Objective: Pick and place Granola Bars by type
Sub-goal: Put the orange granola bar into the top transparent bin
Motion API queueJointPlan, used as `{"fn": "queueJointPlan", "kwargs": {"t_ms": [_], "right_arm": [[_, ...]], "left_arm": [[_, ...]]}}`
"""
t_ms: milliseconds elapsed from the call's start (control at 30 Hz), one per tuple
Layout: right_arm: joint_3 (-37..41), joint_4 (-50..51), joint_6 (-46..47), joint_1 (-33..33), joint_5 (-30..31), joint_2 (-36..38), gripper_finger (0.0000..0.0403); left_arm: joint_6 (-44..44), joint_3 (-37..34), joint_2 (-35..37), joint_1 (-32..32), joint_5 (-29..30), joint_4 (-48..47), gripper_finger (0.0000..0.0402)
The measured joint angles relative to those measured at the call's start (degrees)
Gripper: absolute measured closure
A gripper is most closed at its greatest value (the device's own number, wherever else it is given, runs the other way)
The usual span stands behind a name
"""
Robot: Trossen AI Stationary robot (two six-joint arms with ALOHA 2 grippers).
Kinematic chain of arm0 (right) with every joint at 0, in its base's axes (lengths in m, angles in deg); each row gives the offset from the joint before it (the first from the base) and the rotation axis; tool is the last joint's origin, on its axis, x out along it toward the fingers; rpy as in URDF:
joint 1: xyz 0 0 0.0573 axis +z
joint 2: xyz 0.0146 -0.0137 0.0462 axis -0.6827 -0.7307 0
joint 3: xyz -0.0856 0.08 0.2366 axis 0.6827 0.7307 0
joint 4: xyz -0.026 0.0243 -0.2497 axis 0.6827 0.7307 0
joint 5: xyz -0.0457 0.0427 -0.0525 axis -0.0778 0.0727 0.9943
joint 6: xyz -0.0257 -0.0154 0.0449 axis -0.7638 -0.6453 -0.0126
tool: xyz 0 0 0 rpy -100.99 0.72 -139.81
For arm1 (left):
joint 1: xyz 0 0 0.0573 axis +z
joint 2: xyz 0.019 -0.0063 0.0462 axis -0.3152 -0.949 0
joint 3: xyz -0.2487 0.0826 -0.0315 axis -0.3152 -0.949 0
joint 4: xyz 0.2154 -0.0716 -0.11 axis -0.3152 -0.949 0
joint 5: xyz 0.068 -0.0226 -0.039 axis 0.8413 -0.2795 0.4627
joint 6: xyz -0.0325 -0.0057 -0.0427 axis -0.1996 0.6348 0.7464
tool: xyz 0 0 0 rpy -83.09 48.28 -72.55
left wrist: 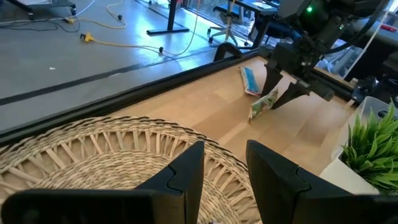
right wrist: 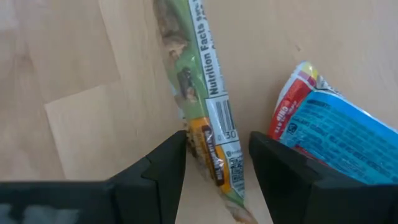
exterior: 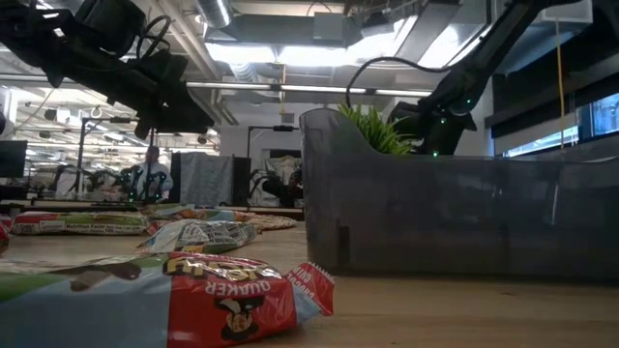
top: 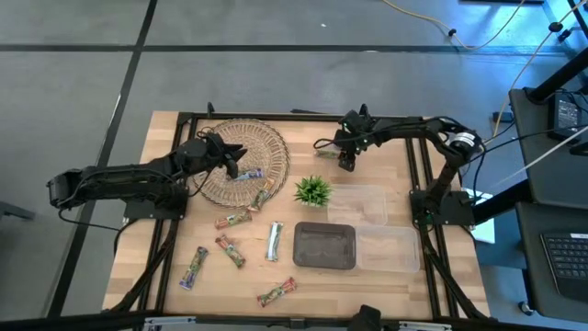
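My right gripper (top: 347,162) (right wrist: 216,163) is near the table's far edge, open around a green granola bar (right wrist: 198,74). A blue bar (right wrist: 339,146) (left wrist: 249,79) lies flat on the wood just beside it. My left gripper (top: 230,158) (left wrist: 224,171) is open above the round wicker basket (top: 266,147) and touches nothing. A blue bar (top: 246,175) lies in the basket close to the left gripper. Several more bars lie flat on the table's near left part, among them a silver one (top: 274,241) and a red-ended one (exterior: 232,300). My right gripper has the green bar between its two open fingers near one end (right wrist: 219,158), coming from above and pointing down. In the left wrist view the bar (left wrist: 263,104) is between the fingers (left wrist: 297,93), and it lies on the table.
A small green plant (top: 313,190) stands mid-table, between the basket and two clear plastic containers (top: 360,204) (top: 393,248). A dark tray (top: 323,245) (exterior: 455,217) sits next to the nearer container. Black frame rails (top: 424,165) run along the table's sides.
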Motion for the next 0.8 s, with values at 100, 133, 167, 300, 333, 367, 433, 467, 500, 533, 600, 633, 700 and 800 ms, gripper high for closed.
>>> {"fn": "queueJointPlan", "kwargs": {"t_ms": [100,133,167,300,333,367,433,467,500,533,600,633,700,800], "right_arm": [[-0.04,0.05,0.00,-0.01,-0.14,-0.29,0.0225],[-0.04,0.03,-0.01,0.00,-0.11,-0.29,0.0230],[-0.03,0.02,-0.05,-0.02,-0.11,-0.16,0.0238],[0.00,-0.04,-0.11,-0.07,0.13,-0.10,0.0280],[0.02,0.08,-0.11,-0.07,0.22,-0.12,0.0291],[0.04,0.13,-0.13,-0.07,0.22,-0.12,0.0302],[0.07,0.13,-0.12,-0.07,0.20,-0.12,0.0319],[0.07,0.14,-0.08,-0.04,0.19,-0.12,0.0326],[0.07,0.16,-0.04,-0.04,0.18,-0.13,0.0331],[0.07,0.20,-0.02,-0.01,0.16,-0.15,0.0334],[0.07,0.35,0.25,0.20,0.18,-0.17,0.0335],[0.09,0.48,0.87,0.22,0.20,-0.17,0.0333],[0.11,0.83,1.84,0.22,0.16,0.21,0.0327],[0.38,3.31,3.38,0.29,-0.47,1.74,0.0330]], "left_arm": [[-0.01,0.00,0.00,0.00,0.60,0.00,0.0288],[0.00,0.00,0.00,0.01,0.94,0.00,0.0288],[-0.01,0.00,0.00,0.01,1.31,0.00,0.0288],[-0.08,0.00,0.00,0.01,2.13,0.00,0.0288],[-0.08,0.00,0.00,0.01,2.13,0.00,0.0288],[-0.09,0.00,0.00,0.01,2.13,0.00,0.0288],[-0.09,0.00,0.00,0.01,2.13,0.00,0.0288],[-0.10,0.00,0.00,0.01,2.13,0.00,0.0288],[-0.10,0.00,0.00,0.01,2.13,0.00,0.0288],[-0.10,0.00,0.00,0.01,2.13,0.00,0.0288],[-0.10,0.00,0.00,0.01,2.13,0.00,0.0288],[-0.10,0.00,0.00,0.01,2.13,0.00,0.0288],[-0.10,0.00,0.00,0.01,2.13,0.00,0.0288],[-0.10,0.00,0.00,-0.01,2.13,0.00,0.0288]]}}
